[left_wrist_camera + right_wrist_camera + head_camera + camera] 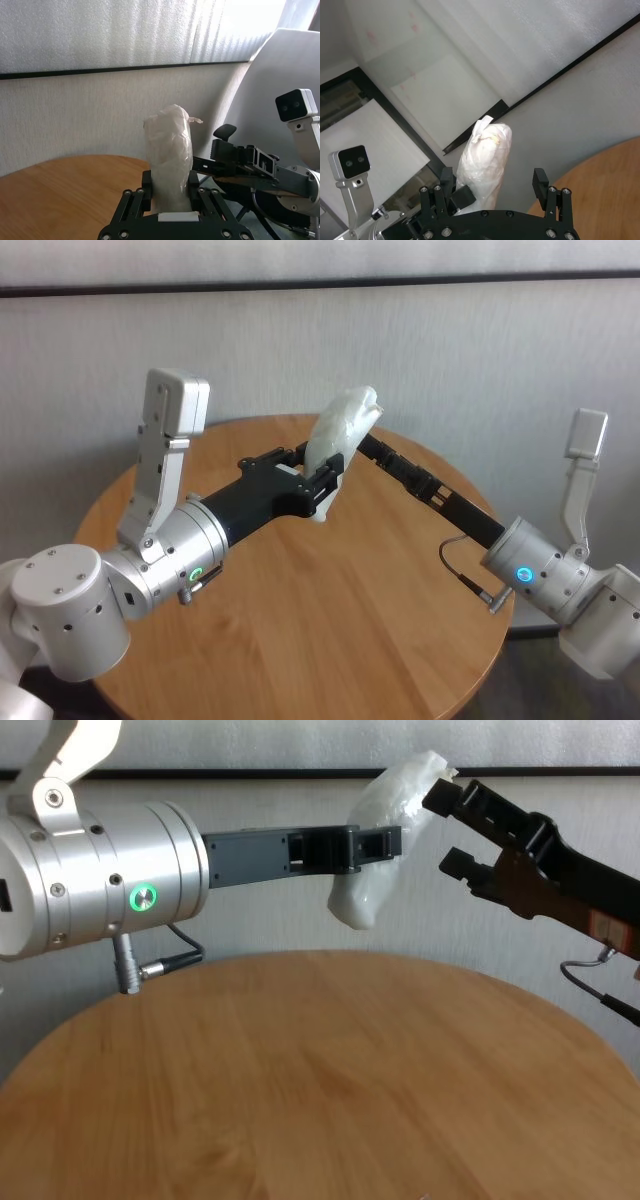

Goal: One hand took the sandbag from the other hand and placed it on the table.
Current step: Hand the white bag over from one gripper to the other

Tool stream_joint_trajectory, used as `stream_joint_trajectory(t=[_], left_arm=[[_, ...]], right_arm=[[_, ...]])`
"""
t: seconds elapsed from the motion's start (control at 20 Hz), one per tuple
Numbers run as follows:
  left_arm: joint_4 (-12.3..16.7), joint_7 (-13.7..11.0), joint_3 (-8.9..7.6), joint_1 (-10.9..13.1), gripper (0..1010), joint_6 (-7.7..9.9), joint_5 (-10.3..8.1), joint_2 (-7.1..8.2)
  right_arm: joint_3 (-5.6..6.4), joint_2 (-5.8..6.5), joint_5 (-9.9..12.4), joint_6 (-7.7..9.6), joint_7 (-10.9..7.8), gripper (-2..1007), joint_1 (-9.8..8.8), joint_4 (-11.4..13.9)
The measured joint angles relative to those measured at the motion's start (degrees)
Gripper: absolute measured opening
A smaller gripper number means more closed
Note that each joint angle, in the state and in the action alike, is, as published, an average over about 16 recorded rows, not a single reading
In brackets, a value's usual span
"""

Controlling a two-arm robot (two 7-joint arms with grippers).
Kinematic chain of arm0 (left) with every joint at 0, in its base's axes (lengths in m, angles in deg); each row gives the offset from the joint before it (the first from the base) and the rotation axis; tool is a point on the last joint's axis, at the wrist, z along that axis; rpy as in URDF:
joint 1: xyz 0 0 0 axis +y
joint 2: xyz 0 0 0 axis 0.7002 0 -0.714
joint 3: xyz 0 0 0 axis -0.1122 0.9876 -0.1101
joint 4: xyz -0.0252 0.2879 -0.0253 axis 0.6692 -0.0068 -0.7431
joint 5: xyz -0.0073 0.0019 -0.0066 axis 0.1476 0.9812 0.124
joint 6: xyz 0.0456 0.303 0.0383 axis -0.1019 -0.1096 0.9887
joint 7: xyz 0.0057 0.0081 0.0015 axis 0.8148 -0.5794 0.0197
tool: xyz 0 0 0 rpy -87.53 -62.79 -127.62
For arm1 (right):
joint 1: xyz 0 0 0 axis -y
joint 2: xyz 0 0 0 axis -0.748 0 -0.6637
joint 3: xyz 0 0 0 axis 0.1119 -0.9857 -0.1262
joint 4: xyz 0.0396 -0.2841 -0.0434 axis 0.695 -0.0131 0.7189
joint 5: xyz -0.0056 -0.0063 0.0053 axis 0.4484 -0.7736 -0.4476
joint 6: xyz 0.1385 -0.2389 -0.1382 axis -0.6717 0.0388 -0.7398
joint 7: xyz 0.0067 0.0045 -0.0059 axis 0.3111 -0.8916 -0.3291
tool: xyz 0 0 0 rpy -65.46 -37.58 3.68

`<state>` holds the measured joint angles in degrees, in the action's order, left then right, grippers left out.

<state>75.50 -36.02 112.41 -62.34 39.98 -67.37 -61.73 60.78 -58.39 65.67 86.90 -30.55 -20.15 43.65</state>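
The white lumpy sandbag (342,435) hangs in the air above the far part of the round wooden table (350,620). My left gripper (325,485), on the green-ringed wrist, is shut on the bag's lower half (170,145). My right gripper (447,828), on the blue-ringed wrist, is open. Its fingers (540,180) point at the bag's upper part (487,155) without reaching around it, and one finger lies close to the bag. In the chest view the bag (358,900) is held well above the tabletop (320,1070).
A grey wall with a black strip (250,770) stands close behind the table. The table's far edge lies just under the two grippers. Each wrist carries a white camera bracket (170,430) that sticks up above the arm.
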Motion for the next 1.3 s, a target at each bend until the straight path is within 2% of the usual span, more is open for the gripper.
stream_joint_trajectory(t=[0.45, 1.3], left_arm=[[0.0, 0.0, 0.0, 0.0, 444, 0.0, 0.0, 0.0], [0.0, 0.0, 0.0, 0.0, 444, 0.0, 0.0, 0.0]], right_arm=[[-1.45, -1.09, 2.0, 1.04, -0.62, 1001, 2.23, -2.4], [-4.49, -2.26, 3.7, 0.83, -2.13, 1001, 6.28, -6.9]])
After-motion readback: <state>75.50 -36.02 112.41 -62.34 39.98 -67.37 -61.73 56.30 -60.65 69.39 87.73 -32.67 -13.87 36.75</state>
